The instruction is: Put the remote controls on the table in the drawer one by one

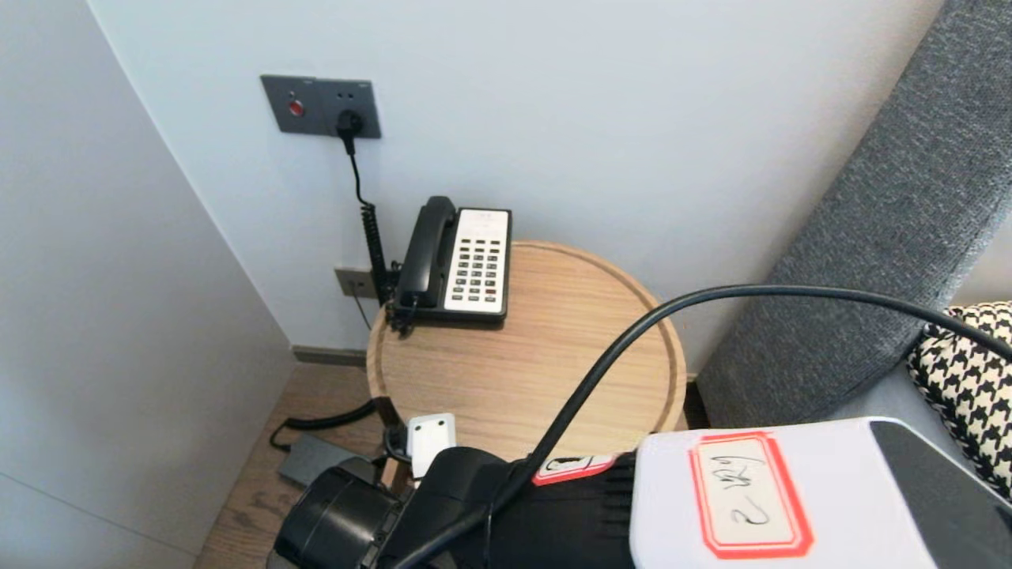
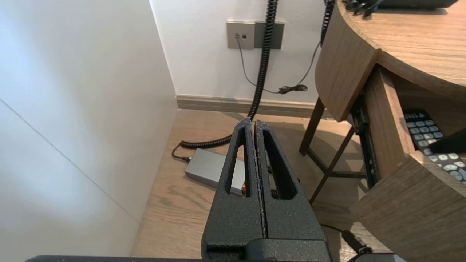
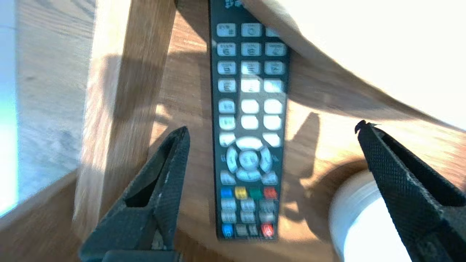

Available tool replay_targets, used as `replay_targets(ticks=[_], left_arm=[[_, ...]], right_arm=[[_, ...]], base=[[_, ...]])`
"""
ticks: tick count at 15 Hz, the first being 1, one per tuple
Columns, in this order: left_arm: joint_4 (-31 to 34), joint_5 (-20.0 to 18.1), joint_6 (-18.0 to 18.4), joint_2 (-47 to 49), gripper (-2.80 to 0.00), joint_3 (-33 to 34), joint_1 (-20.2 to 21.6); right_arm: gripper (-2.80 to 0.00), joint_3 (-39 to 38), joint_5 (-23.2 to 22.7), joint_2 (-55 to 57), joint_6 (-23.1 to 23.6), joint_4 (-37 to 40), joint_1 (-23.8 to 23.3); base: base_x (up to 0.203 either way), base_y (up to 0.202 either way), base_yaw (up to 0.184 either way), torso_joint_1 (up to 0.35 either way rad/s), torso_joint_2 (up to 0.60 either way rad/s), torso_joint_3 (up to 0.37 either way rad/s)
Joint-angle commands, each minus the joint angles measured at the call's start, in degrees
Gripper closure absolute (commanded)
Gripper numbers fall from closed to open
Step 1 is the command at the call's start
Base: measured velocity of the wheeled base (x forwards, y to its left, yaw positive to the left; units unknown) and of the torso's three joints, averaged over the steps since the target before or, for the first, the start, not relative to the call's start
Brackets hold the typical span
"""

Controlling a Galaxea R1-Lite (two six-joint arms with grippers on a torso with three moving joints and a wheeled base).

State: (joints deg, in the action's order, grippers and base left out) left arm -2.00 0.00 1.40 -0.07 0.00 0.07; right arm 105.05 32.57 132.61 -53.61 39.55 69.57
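Note:
A black remote control (image 3: 249, 120) with pale keys and a row of coloured buttons lies flat on the wooden floor of an open drawer (image 3: 327, 145). My right gripper (image 3: 273, 128) hangs just above it, open wide, one finger on each side of the remote and neither touching it. The left wrist view shows the same remote (image 2: 431, 142) inside the drawer (image 2: 386, 120) under the round table top. A white round object (image 3: 360, 218) sits in the drawer beside the remote. My left gripper (image 2: 253, 123) is shut on nothing, parked well above the floor beside the table.
A black and white telephone (image 1: 462, 261) stands at the back of the round wooden table (image 1: 553, 371). A grey power adapter (image 2: 211, 165) and a coiled cord lie on the floor. A wall panel is close on the left, and a grey upholstered headboard (image 1: 885, 237) and a houndstooth cushion (image 1: 972, 371) are on the right.

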Motion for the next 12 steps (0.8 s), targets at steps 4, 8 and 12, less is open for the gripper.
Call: replay_targets(ticks=[4,8,12], left_arm=[[0.04,0.0,0.01,-0.01,0.0,0.7,0.01],[-0.02,0.0,0.01,-0.01,0.0,0.7,0.01],[-0.02,0.0,0.01,-0.01,0.0,0.7,0.01]], right_arm=[[-2.8,-3.97,-5.29,-9.77,-0.48,0.18,0.99],[-2.8,-9.94,-10.01,-16.51,-0.85,0.06,1.09],[-2.8,-13.83,-10.17,-21.86,-0.49,-0.06,0.99]], base=[[0.0,0.0,0.0,0.0,0.0,0.0],[0.0,0.0,0.0,0.0,0.0,0.0],[0.0,0.0,0.0,0.0,0.0,0.0]])
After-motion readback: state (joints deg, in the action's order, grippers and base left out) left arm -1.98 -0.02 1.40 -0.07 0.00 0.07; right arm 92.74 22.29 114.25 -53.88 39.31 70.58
